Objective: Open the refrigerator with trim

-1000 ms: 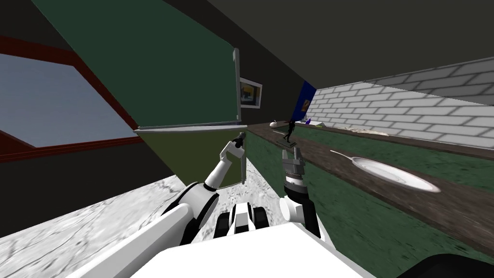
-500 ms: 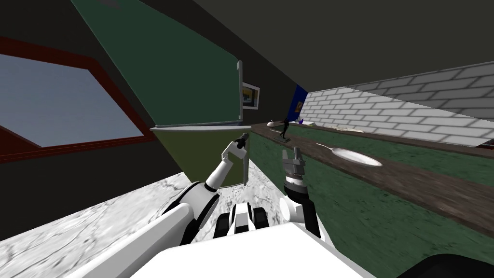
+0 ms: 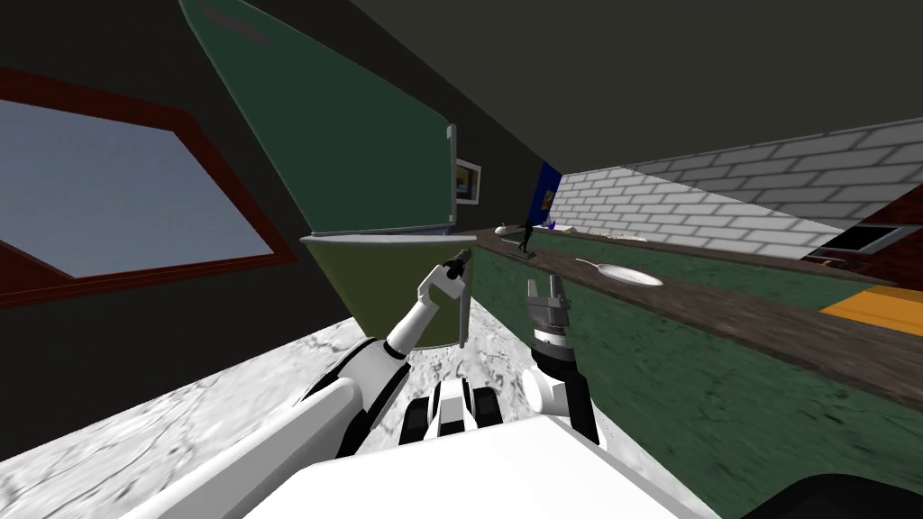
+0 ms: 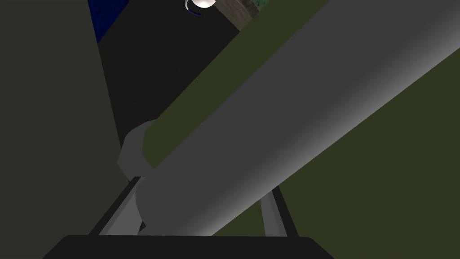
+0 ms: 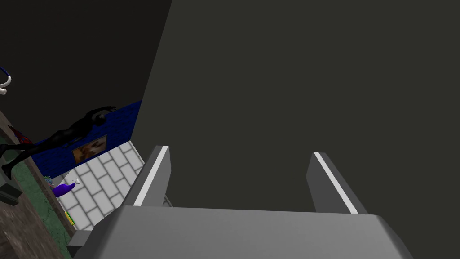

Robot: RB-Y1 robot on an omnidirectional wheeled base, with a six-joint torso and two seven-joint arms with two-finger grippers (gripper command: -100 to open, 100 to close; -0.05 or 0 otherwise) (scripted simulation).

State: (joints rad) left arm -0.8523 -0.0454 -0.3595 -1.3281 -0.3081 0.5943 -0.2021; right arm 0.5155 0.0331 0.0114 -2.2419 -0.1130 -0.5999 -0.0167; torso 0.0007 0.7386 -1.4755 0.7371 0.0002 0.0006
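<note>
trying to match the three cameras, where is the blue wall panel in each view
Head view: blue wall panel at the brown counter's far end, beyond the black figurine.
Left wrist view: panel beyond the grey handle clamped in the left gripper's jaws.
Right wrist view: panel behind the figurine, beside the open right gripper.
Shared landmark: the brown counter, leading to the panel.

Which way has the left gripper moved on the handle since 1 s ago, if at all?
No. The left gripper stays at the handle's top end, just under the trim; the whole view shifted, so that's my camera.
</note>
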